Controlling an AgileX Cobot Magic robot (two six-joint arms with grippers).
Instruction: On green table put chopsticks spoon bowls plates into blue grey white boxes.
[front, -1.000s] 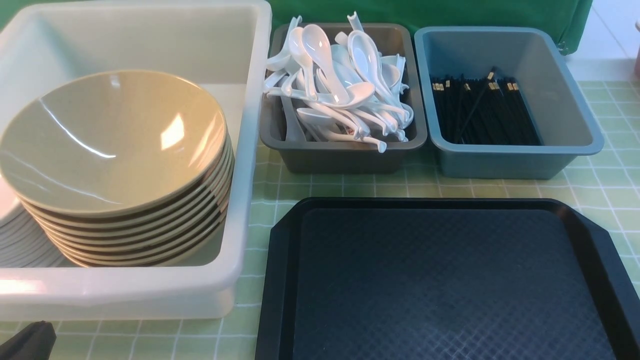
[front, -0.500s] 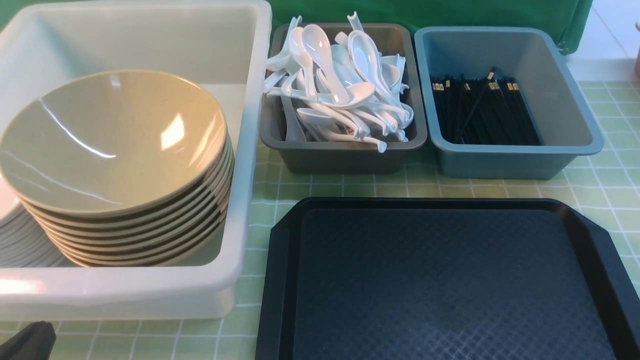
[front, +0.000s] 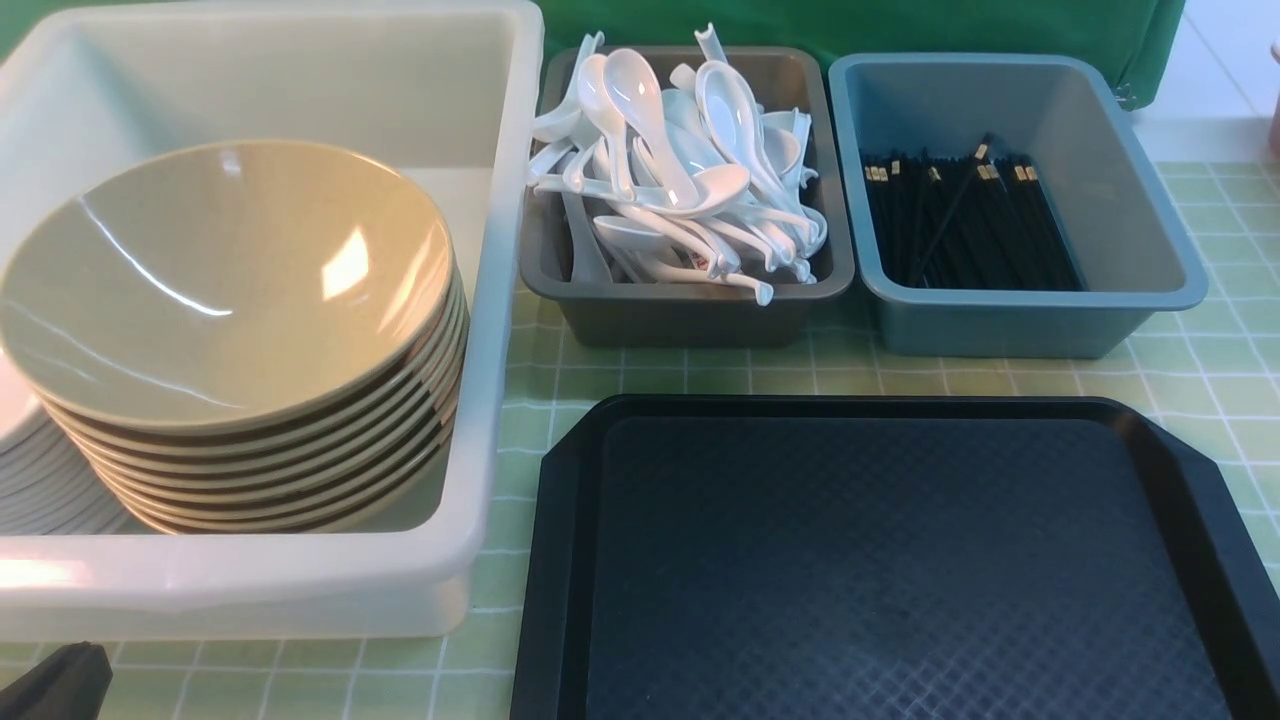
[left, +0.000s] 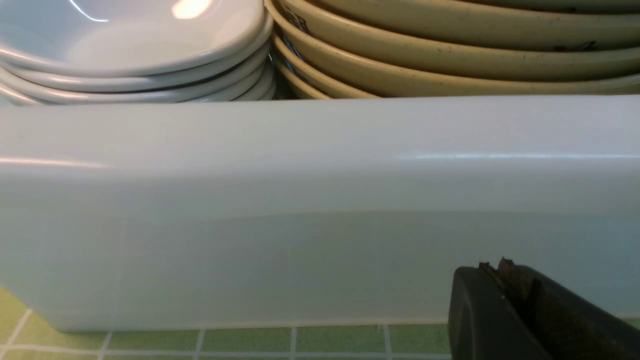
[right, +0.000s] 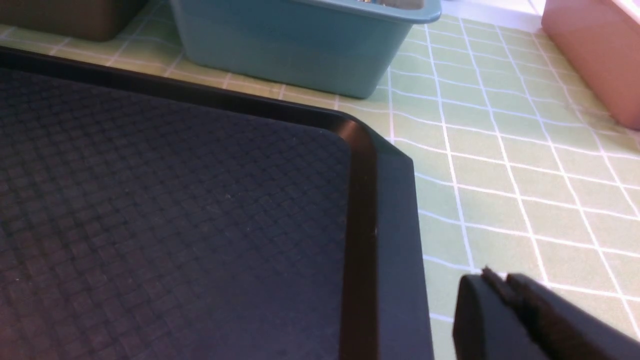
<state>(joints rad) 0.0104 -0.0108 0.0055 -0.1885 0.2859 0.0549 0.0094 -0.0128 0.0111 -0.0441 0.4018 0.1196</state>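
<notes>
The big white box (front: 480, 300) at the left holds a stack of tan bowls (front: 230, 290) and, beside it, a stack of white plates (front: 40, 490). White spoons (front: 680, 180) fill the grey box (front: 690, 315). Black chopsticks (front: 965, 225) lie in the blue box (front: 1040, 320). My left gripper (left: 495, 272) is shut and empty, low in front of the white box's near wall (left: 300, 225); its tip (front: 60, 680) shows at the bottom left of the front view. My right gripper (right: 495, 280) is nearly shut, just past the black tray's corner (right: 380, 165).
A black tray (front: 890, 560) with nothing on it lies front and centre on the green checked cloth (front: 1200, 370). A pink container (right: 595, 55) stands at the far right. A green backdrop (front: 900, 25) hangs behind the boxes.
</notes>
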